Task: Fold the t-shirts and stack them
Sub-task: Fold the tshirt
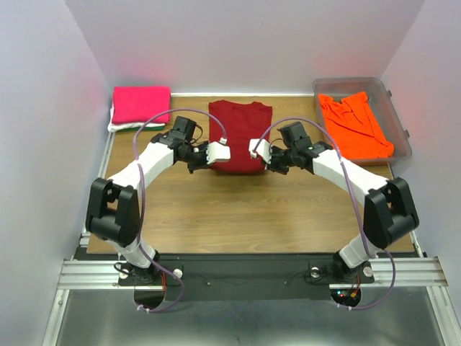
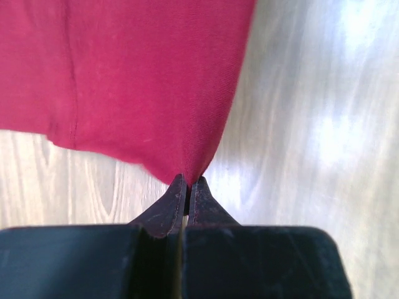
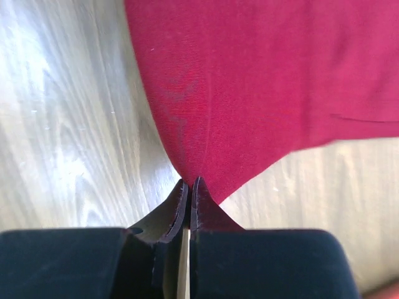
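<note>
Left claw [image 2: 187,182] and right claw [image 3: 189,183] each pinch the soft dark red t-shirt [image 1: 240,130] — hem corners.

A wooden table [image 1: 238,209] carries three groups of things, all on its far half; a dark red t-shirt [image 1: 240,130] lies at the middle, collar toward the back wall, its lower hem nearest the camera; a folded stack of t-shirts [image 1: 139,107], hot pink uppermost with white and green edges showing beneath, sits in the far left corner; a clear plastic tub [image 1: 351,82] stands in the far right corner, well apart from the stack.
</note>
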Tool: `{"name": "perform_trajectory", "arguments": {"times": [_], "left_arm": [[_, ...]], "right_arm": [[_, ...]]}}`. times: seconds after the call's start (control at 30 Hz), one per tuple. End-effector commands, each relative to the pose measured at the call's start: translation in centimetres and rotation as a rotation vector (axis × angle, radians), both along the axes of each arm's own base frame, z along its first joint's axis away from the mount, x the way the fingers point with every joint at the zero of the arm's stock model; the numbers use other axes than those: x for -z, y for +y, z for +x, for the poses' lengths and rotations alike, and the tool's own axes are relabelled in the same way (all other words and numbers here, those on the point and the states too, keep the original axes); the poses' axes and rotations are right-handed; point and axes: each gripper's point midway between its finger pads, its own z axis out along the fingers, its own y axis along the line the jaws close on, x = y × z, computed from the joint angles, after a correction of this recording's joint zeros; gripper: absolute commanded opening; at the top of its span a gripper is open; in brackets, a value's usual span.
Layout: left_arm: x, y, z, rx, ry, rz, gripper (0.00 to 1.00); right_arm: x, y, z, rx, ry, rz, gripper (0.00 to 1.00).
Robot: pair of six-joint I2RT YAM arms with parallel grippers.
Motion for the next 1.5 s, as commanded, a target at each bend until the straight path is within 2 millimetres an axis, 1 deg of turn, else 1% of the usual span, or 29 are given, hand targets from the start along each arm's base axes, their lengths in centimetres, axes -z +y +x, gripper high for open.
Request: {"name": "perform_trajectory", "arguments": {"times": [0.0, 0.13, 0.17, 0.2, 0.23, 0.27, 0.3, 0.33, 0.4, 0.47, 0.53, 0.6, 0.77, 0.8, 0.83, 0.87, 0.9, 0.97, 1.0, 1.03, 1.07, 1.1, 1.13, 1.17, 1.2, 1.23, 1.27, 1.3, 1.47], "left_arm": [[-2.9, 0.0, -3.5, 0.018, 0.067, -0.035, 0.0], [-4.4, 0.2, -6.5, 0.05, 0.047, -0.037, 0.0], [-4.6, 0.1, -7.4, 0.063, 0.044, -0.035, 0.0], [-4.0, -0.1, -8.8, 0.087, 0.06, -0.021, 0.0], [-4.8, -0.1, -10.2, 0.101, 0.049, -0.03, 0.0], [-4.4, -0.2, -11.7, 0.117, 0.074, -0.028, 0.0], [-4.6, 0.0, -12.4, 0.115, 0.081, -0.034, 0.0], [-5.3, 0.0, -14.2, 0.142, 0.093, -0.049, 0.0], [-6.1, 0.4, -16.5, 0.162, 0.124, -0.06, 0.0], [-6.9, 0.5, -17.8, 0.179, 0.14, -0.085, 0.0], [-8.3, 0.8, -18.8, 0.181, 0.135, -0.105, 0.0], [-8.8, 0.8, -18.6, 0.15, 0.133, -0.104, 0.0], [-8.6, 0.2, -16.7, 0.124, 0.191, -0.082, 0.0], [-8.9, 0.3, -15.8, 0.103, 0.189, -0.095, 0.0], [-9.4, 0.0, -14.4, 0.103, 0.179, -0.106, 0.0], [-10.7, 0.3, -12.8, 0.077, 0.151, -0.134, 0.0], [-10.0, 0.1, -12.7, 0.095, 0.177, -0.124, 0.0], [-10.4, 0.8, -10.0, 0.073, 0.193, -0.127, 0.0], [-11.5, 0.8, -8.6, 0.07, 0.171, -0.135, 0.0], [-10.3, 1.0, -7.6, 0.059, 0.229, -0.119, 0.0], [-10.0, 0.9, -6.8, 0.053, 0.239, -0.119, 0.0], [-10.3, 0.8, -5.4, 0.061, 0.214, -0.12, 0.0], [-8.7, 0.8, -4.3, 0.054, 0.255, -0.108, 0.0], [-8.0, 0.7, -3.6, 0.051, 0.269, -0.102, 0.0], [-7.5, 0.8, -2.4, 0.041, 0.269, -0.093, 0.0], [-5.5, 0.7, -1.2, 0.032, 0.314, -0.083, 0.0], [-4.8, 0.8, -0.5, 0.023, 0.332, -0.093, 0.0], [-3.6, 0.5, 1.3, -0.004, 0.347, -0.101, 0.0], [-1.1, 0.1, 6.3, -0.065, 0.342, -0.114, 0.01]], "right_arm": [[-4.0, -0.7, -1.4, 0.02, 0.004, 0.036, 0.01], [-5.5, -1.3, -4.3, -0.003, 0.074, 0.034, 0.0], [-5.9, -1.7, -5.8, -0.015, 0.102, 0.032, 0.0], [-6.2, -1.7, -6.7, -0.026, 0.116, 0.031, 0.01], [-6.0, -1.9, -7.8, -0.039, 0.137, 0.025, 0.01], [-6.3, -2.1, -9.9, -0.068, 0.172, 0.024, 0.01], [-6.3, -2.3, -11.1, -0.088, 0.197, 0.019, 0.0], [-5.8, -2.9, -13.3, -0.124, 0.257, -0.001, 0.01], [-6.8, -3.2, -15.5, -0.166, 0.263, 0.008, 0.01], [-7.5, -3.6, -17.1, -0.176, 0.286, 0.02, 0.01], [-8.8, -3.8, -17.3, -0.164, 0.252, 0.039, 0.01], [-9.8, -3.7, -16.8, -0.156, 0.23, 0.04, 0.01], [-8.3, -3.2, -13.6, -0.167, 0.238, -0.035, 0.01], [-8.9, -3.0, -12.4, -0.158, 0.218, -0.024, 0.01], [-8.5, -2.6, -11.4, -0.166, 0.235, -0.019, 0.01], [-9.7, -2.6, -9.6, -0.147, 0.208, 0.002, 0.01], [-9.0, -2.7, -9.1, -0.139, 0.23, -0.003, 0.01], [-9.3, -2.6, -6.6, -0.151, 0.201, 0.001, 0.01], [-9.1, -3.1, -5.6, -0.14, 0.195, -0.004, 0.01], [-9.2, -3.1, -4.4, -0.158, 0.169, -0.01, 0.01], [-8.8, -3.3, -3.6, -0.154, 0.171, -0.016, 0.01], [-7.1, -3.5, -2.2, -0.143, 0.211, -0.03, 0.01], [-6.6, -3.6, -1.4, -0.143, 0.219, -0.031, 0.0], [-7.0, -3.4, 0.0, -0.145, 0.196, -0.019, 0.01], [-4.8, -3.7, 1.2, -0.132, 0.248, -0.029, 0.01], [-4.1, -3.7, 2.0, -0.133, 0.252, -0.03, 0.01], [-3.9, -3.8, 3.3, -0.126, 0.248, -0.021, 0.01], [-2.0, -3.8, 4.0, -0.128, 0.284, -0.029, 0.01], [2.2, -4.0, 6.4, -0.103, 0.326, -0.038, 0.01]]}}
